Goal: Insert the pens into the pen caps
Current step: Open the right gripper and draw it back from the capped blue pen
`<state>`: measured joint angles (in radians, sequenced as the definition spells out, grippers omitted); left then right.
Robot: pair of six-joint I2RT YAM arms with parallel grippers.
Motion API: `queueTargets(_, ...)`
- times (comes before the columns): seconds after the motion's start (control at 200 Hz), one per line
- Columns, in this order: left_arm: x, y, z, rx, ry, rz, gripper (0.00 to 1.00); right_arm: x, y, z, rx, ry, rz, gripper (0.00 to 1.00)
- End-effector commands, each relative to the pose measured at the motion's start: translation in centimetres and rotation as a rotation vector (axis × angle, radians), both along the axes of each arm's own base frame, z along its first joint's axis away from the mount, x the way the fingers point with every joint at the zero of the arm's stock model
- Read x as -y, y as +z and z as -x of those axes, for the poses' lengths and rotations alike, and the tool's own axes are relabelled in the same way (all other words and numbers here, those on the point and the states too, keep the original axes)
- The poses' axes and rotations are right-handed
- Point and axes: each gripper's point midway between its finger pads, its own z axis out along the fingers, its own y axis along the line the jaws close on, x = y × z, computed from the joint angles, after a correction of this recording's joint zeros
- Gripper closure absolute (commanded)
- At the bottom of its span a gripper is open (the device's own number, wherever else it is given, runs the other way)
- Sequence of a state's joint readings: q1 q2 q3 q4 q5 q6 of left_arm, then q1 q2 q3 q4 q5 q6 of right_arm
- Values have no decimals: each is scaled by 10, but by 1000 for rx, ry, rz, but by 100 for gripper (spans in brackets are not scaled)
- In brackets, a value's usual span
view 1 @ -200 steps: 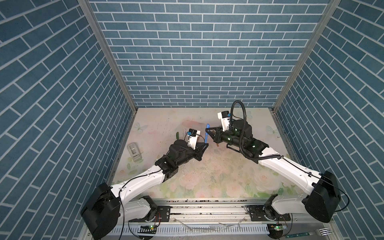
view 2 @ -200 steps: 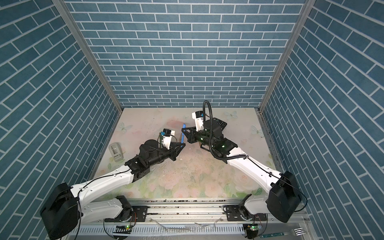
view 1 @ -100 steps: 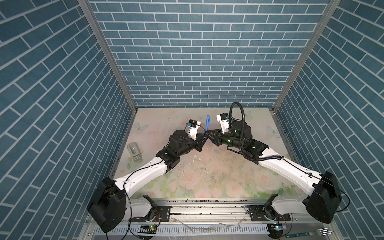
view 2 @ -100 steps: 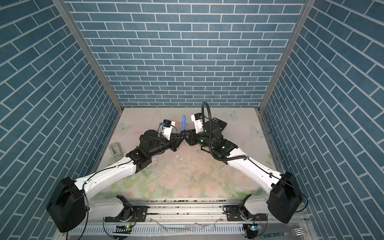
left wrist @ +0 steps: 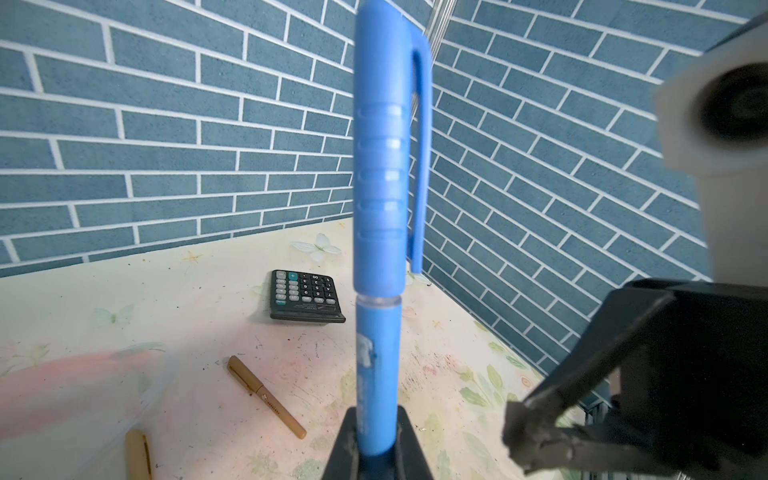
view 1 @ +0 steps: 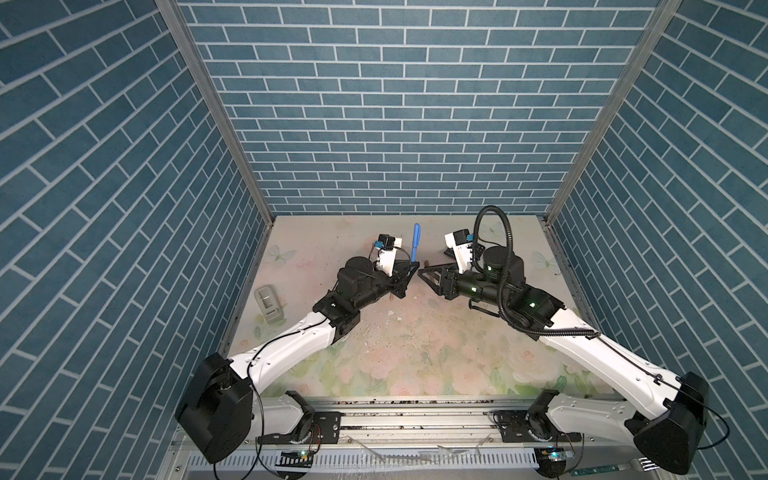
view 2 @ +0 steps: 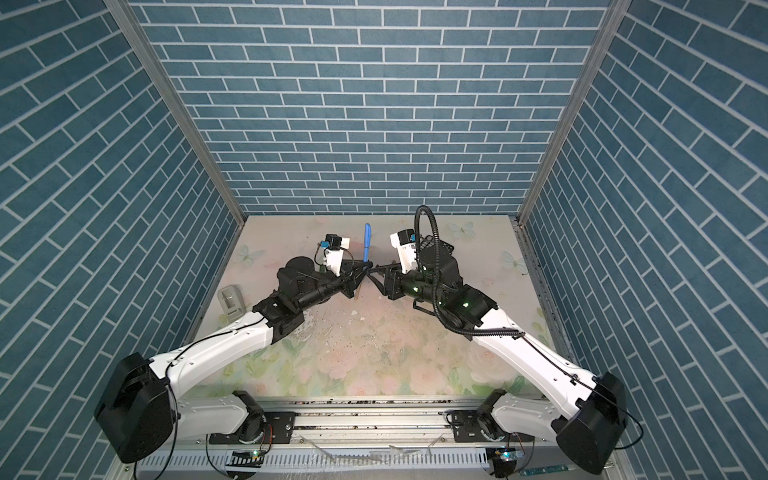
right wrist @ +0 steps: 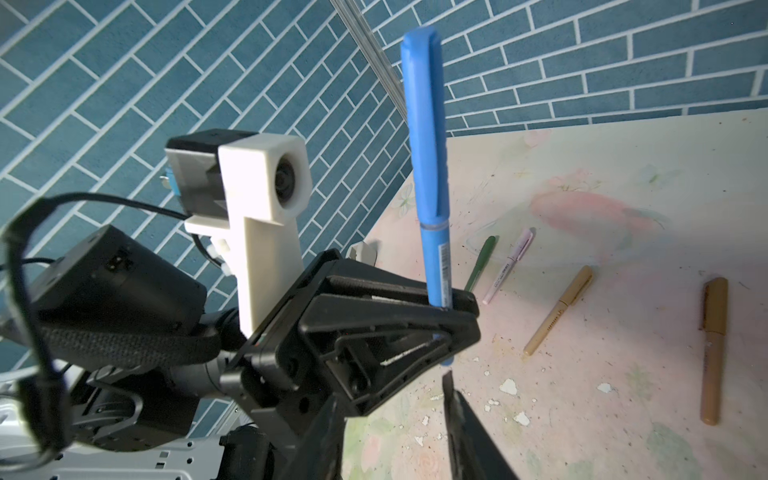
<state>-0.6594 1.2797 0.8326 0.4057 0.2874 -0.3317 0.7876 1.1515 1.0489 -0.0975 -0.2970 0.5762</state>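
My left gripper (left wrist: 376, 415) is shut on the lower barrel of the blue pen (left wrist: 378, 370), which stands upright in both top views (view 1: 416, 245) (view 2: 367, 245). The blue pen cap (left wrist: 380, 166) with its clip sits on the pen's upper end (right wrist: 424, 124). My right gripper (right wrist: 390, 390) is open and holds nothing. It hangs just to the right of the left gripper (view 1: 412, 272), tips close but apart (view 1: 426, 276). The green (right wrist: 482, 262), pale pink (right wrist: 509, 266), tan (right wrist: 559, 309) and brown (right wrist: 712, 349) pens lie on the table.
A black calculator (left wrist: 305, 295) lies near the back right of the table (view 2: 436, 245). A grey object (view 1: 270, 303) rests by the left wall. White flecks (right wrist: 509, 386) dot the floral table top (view 1: 415, 353). Brick walls close in three sides.
The right gripper has opened and drawn a little to the right of the blue pen. The left arm has carried the upright pen up and back.
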Motion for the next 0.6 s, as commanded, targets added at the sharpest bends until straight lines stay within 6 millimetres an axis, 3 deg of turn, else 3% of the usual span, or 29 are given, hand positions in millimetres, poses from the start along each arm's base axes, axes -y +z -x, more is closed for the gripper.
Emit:
queueTargets(0.0,-4,5,-2,31,19,-5,100,14,10,2,46,-33,59,58)
queueTargets(0.195,-8,3,1,41,23,-19,100,21,39,-14,107,-92,98,60)
queueTargets(0.38,-9,5,4,43,15,-17,100,17,74,-43,161,-150,95,64)
queueTargets(0.595,-10,7,6,42,14,-20,100,-2,86,-71,135,-166,133,65)
